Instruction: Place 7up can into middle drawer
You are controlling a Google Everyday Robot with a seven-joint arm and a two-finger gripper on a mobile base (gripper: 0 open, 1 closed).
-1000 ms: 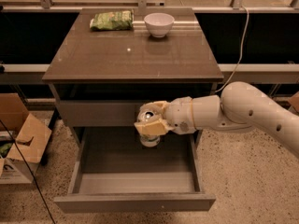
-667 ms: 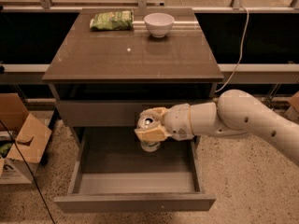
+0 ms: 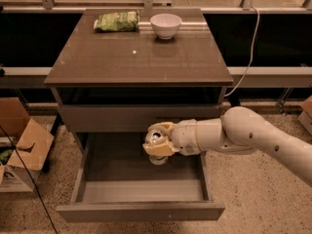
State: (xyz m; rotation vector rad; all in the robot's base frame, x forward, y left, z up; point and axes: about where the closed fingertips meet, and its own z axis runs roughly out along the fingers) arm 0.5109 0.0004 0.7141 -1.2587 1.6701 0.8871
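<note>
Cream gripper (image 3: 160, 140) grips silver-topped white-green 7up can (image 3: 156, 136) over open grey-brown middle drawer (image 3: 141, 211); lower upright; release nr btm.

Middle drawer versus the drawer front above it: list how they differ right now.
The middle drawer is pulled out, floor showing; the upper drawer front is shut. The gripper, jaws shut on the 7up can, hangs over the middle drawer, below the upper drawer front. Both fronts are plain, grey-brown, handle-less.
</note>
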